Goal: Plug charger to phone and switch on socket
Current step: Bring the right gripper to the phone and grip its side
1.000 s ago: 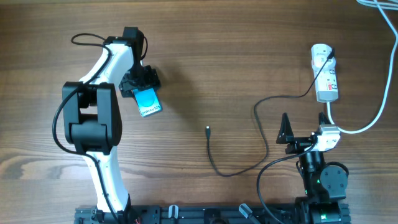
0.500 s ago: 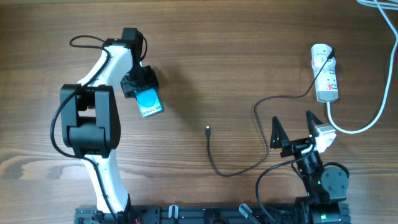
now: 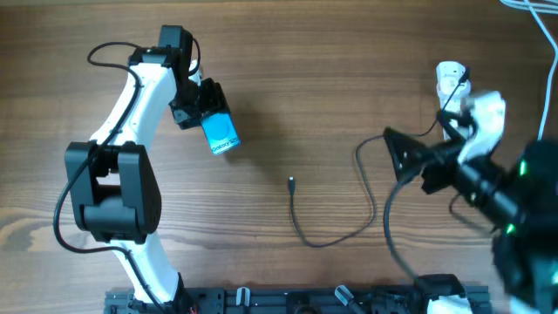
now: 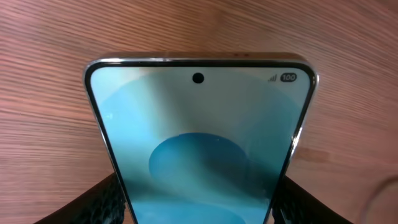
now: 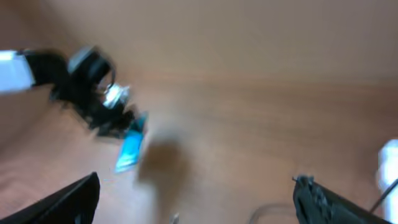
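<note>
My left gripper (image 3: 206, 106) is shut on the phone (image 3: 221, 133), a teal-screened handset held tilted at the upper left of the table. In the left wrist view the phone (image 4: 199, 137) fills the frame, with a black finger pressed on each long edge (image 4: 199, 208). The charger's thin black cable (image 3: 370, 205) loops from the socket to its plug tip (image 3: 292, 182), which lies free at mid table. The white socket (image 3: 447, 73) lies at the far right, partly hidden by my raised right arm. My right gripper (image 3: 395, 157) is open and empty, high above the cable. The right wrist view is blurred; it shows spread fingers (image 5: 199, 199) and the phone (image 5: 130, 149).
A thicker white cord (image 3: 530, 12) runs along the far right edge of the wooden table (image 3: 305, 78). The left arm's base stands at the front left, and the right arm's base at the front right.
My left gripper has carried the phone up and a little to the right. My right arm has risen from the front edge and swung towards the socket, its fingers spread.
</note>
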`<state>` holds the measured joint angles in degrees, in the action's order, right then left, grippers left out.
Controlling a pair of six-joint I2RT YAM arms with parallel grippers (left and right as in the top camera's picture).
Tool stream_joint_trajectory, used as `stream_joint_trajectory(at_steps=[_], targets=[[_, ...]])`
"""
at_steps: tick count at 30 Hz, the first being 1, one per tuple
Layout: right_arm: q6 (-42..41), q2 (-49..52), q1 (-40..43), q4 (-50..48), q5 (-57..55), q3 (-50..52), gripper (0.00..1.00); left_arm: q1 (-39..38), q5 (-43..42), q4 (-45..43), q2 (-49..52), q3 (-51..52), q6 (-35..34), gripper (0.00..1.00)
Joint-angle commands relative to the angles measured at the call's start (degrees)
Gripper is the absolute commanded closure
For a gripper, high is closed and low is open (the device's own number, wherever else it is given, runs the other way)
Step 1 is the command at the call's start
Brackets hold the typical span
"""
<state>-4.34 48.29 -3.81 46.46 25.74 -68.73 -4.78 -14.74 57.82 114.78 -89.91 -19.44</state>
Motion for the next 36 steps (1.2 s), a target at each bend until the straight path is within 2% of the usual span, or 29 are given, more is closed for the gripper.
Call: stream_joint_trajectory(at_steps=[1, 3, 7, 10, 14, 19, 26, 28, 30, 31, 36], targets=[[-1.66, 9.31, 0.13, 3.52, 12.59, -6.47, 0.00, 0.07, -10.95, -0.07, -2.08, -0.20, -0.26, 0.37], [-3.10, 14.86, 0.02, 5.95, 18.14, -5.73, 0.01, 0.04, -16.48, -0.59, -2.08, -0.20, -0.26, 0.37], [0.33, 26.03, -2.69, 9.94, 18.32, -3.15, 0.09, -0.26, -28.39, -1.42, -2.08, -0.20, 1.25, 0.38], [0.24, 33.14, -7.89, 10.27, 18.32, -2.97, 0.09, -2.58, -29.44, -1.49, -2.08, -0.20, 2.60, 0.37], [-2.73, 40.72, -16.57, 3.04, 17.68, -2.97, 0.12, -6.80, -29.62, -1.29, -2.08, -0.20, 2.69, 0.37], [-10.73, 46.10, -19.82, -6.49, 13.03, -2.97, 0.12, -9.79, -31.95, 0.24, -2.08, -0.20, 3.10, 0.37], [-12.35, 51.71, -20.76, -10.25, 12.66, -2.97, 0.15, -10.51, -34.32, 0.11, -2.08, -0.20, 5.77, 0.36], [-12.48, 52.61, -20.76, -10.54, 12.66, -2.97, 0.22, -10.49, -34.29, 0.00, -2.08, -0.20, 5.77, 0.35], [-12.61, 53.16, -20.76, -10.93, 12.66, -2.97, 0.36, -10.51, -34.27, -0.04, -2.08, -0.20, 5.77, 0.35], [-12.61, 53.18, -20.76, -11.08, 12.68, -2.97, 0.46, -10.49, -34.27, -0.02, -2.08, -0.20, 5.77, 0.35], [-15.37, 53.18, -20.76, -11.02, 12.87, -2.97, 0.61, -10.49, -34.27, -0.02, -2.08, -0.20, 5.77, 0.34]])
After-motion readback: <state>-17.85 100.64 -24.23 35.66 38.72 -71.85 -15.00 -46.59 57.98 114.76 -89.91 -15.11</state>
